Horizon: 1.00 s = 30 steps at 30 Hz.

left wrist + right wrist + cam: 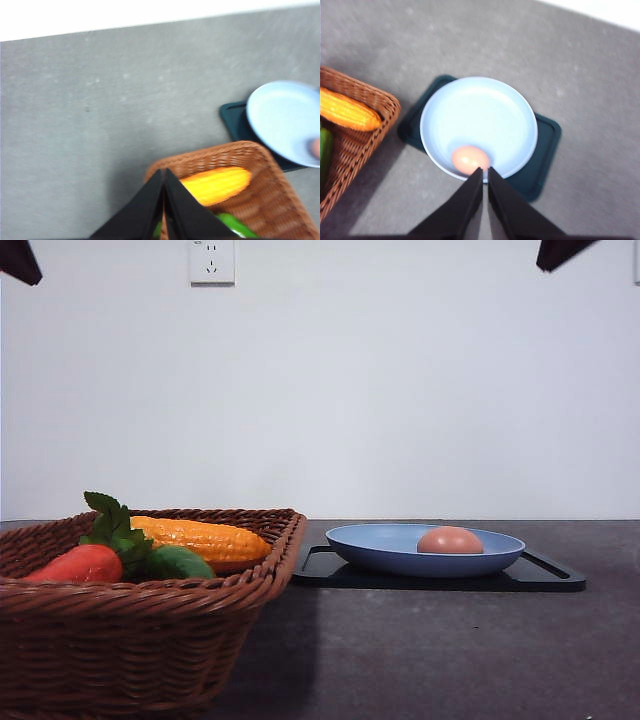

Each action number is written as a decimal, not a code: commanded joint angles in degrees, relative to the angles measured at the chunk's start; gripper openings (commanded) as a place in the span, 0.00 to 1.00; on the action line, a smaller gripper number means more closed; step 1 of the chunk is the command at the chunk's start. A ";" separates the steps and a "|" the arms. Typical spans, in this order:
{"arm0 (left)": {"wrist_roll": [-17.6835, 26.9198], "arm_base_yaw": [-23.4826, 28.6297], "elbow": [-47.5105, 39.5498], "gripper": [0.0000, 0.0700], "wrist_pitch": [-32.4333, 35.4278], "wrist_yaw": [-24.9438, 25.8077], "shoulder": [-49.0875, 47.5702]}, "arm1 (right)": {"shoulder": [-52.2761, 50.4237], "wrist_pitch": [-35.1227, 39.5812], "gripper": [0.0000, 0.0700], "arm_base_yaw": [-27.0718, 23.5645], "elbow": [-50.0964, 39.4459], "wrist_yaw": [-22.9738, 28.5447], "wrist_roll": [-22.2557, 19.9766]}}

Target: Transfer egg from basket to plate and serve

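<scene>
Egg on plate; both grippers closed, empty.
Egg (450, 540) lies in the plate (380, 550) on a tray (545, 575), right of the basket (130, 640) holding corn (205, 539). Left gripper (164, 172) above basket, right gripper (485, 171) above egg, fingers pressed together.

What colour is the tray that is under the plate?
The tray under the plate is black; the front view shows it best.

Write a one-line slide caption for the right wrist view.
Egg resting in blue plate on black tray, shut right gripper above.
</scene>
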 commanded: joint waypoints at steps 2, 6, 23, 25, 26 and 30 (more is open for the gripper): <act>-4.34 -1.94 -5.86 0.00 3.61 0.36 -4.86 | -3.48 8.69 0.00 0.71 -9.35 0.09 0.87; -6.79 -4.43 -14.84 0.00 7.50 0.34 -12.41 | -8.38 23.05 0.00 1.16 -22.39 0.09 3.44; -15.35 -5.91 -21.74 0.00 8.75 0.36 -19.50 | -10.55 39.30 0.00 1.35 -36.51 0.13 10.01; -15.35 -5.91 -21.73 0.00 8.76 0.36 -19.50 | -10.55 39.32 0.00 1.35 -36.51 0.13 10.01; -15.35 -5.91 -21.73 0.00 8.77 0.36 -19.50 | -10.55 39.32 0.00 1.35 -36.51 0.13 10.01; -15.35 -5.91 -21.73 0.00 8.77 0.36 -19.50 | -10.55 39.32 0.00 1.35 -36.51 0.13 10.01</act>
